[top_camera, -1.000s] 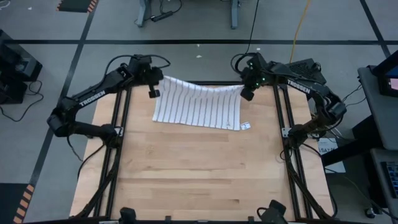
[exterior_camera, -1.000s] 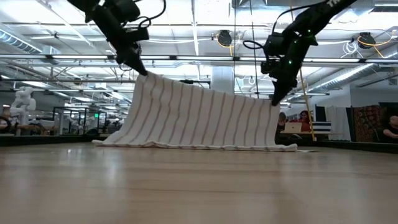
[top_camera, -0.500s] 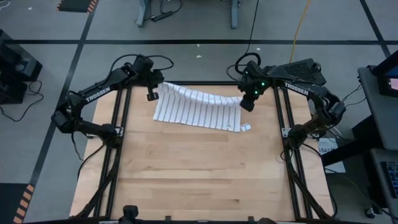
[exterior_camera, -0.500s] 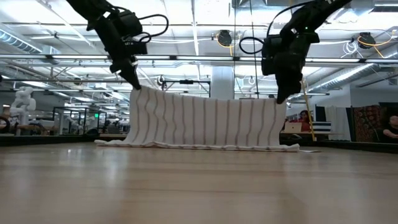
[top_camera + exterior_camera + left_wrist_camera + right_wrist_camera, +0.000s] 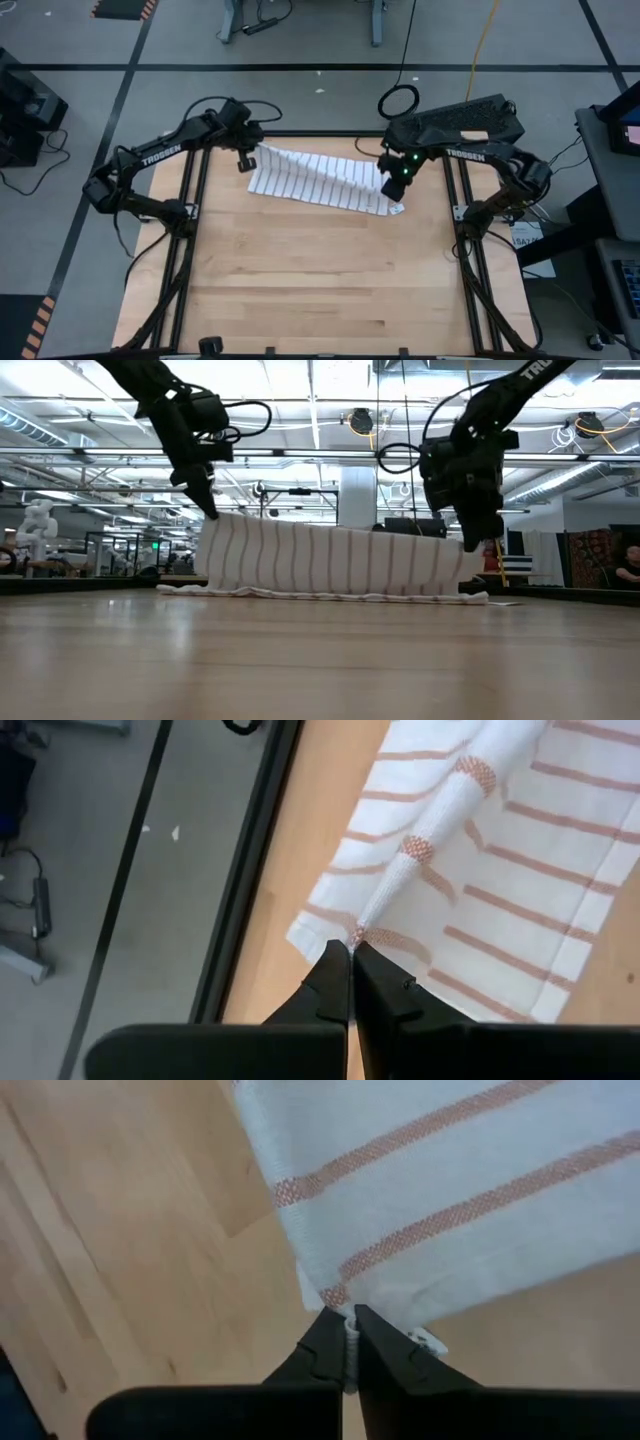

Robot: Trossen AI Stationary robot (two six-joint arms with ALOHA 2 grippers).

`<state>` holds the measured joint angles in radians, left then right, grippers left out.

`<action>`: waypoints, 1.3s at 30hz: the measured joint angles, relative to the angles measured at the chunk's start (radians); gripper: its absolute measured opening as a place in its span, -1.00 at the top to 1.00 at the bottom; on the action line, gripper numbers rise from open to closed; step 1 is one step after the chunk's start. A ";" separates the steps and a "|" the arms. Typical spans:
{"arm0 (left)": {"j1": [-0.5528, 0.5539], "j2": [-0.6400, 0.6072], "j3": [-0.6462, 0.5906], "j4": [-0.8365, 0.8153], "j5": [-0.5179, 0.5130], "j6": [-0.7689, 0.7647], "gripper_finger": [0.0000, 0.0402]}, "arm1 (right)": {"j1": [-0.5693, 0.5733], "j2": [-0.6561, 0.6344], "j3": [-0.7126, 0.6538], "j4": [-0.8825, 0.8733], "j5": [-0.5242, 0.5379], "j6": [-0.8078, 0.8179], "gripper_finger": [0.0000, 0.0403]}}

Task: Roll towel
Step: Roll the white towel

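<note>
Two dark robot arms hold a striped towel [image 5: 318, 179] aloft by its corners above the far end of a wooden table [image 5: 320, 280]. The left gripper [image 5: 351, 952] is pinched tight on one upper corner of the cloth, near the table's far left edge, its two fingers pressed together with the hem caught between the tips. The right gripper [image 5: 349, 1323] is likewise clamped on the opposite corner, lower and farther in over the tabletop, so the held edge slopes down from left to right (seen level from the table's surface, the cloth hangs like a low curtain). The towel's bottom edge [image 5: 320, 595] rests bunched on the wood, while the rest of the thin white fabric, marked with narrow parallel stripes, stretches between the two grips. From above, the towel appears as a slanted band across the back of the table, between the black frame rails [image 5: 196, 190] that run along both sides.
</note>
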<state>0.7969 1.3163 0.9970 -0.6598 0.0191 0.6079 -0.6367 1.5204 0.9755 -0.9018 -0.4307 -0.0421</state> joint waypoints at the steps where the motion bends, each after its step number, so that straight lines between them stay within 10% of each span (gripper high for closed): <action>1: -0.004 0.000 0.000 0.000 -0.001 0.000 0.99 | 0.010 0.000 -0.015 0.024 -0.002 0.013 0.98; 19: -0.023 0.000 0.000 0.011 -0.018 0.000 0.99 | 0.108 -0.004 -0.097 0.183 0.040 0.116 0.96; 39: 0.017 -0.005 0.000 0.362 -0.160 -0.139 0.99 | -0.175 -0.039 0.135 0.084 0.251 -0.030 0.98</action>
<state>0.8143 1.3115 0.9966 -0.2976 -0.1406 0.4689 -0.8119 1.4818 1.1102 -0.8180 -0.1795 -0.0719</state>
